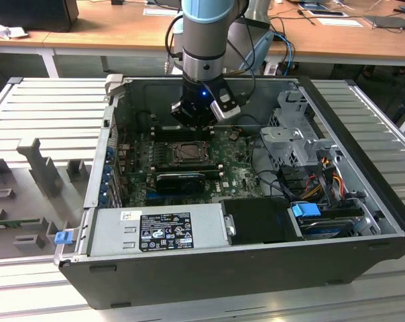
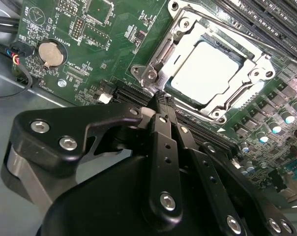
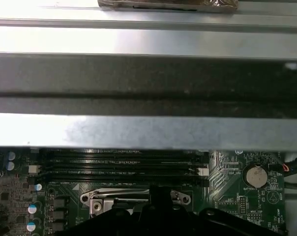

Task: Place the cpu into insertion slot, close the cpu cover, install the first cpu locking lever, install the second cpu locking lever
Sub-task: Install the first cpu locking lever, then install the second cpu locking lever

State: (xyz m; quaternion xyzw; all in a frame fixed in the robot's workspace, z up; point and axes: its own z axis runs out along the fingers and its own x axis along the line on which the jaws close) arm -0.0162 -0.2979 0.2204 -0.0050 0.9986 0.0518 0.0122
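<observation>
Hand [image 1: 197, 121] hangs inside the open computer case [image 1: 363, 255], just above the insertion slot [image 1: 187, 153], in the exterior view. In the second wrist view, its fingers [image 2: 164, 110] are pressed together, holding nothing, beside the cpu cover [image 2: 252, 73] lying over the cpu [image 2: 203, 71].

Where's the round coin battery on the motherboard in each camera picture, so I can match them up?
Exterior view: too small to make out.
Second wrist view: coin battery on the green board, beyond the socket corner from the cpu.
First wrist view: coin battery just past the memory slots' end.
Shared landmark: the memory slots.
</observation>
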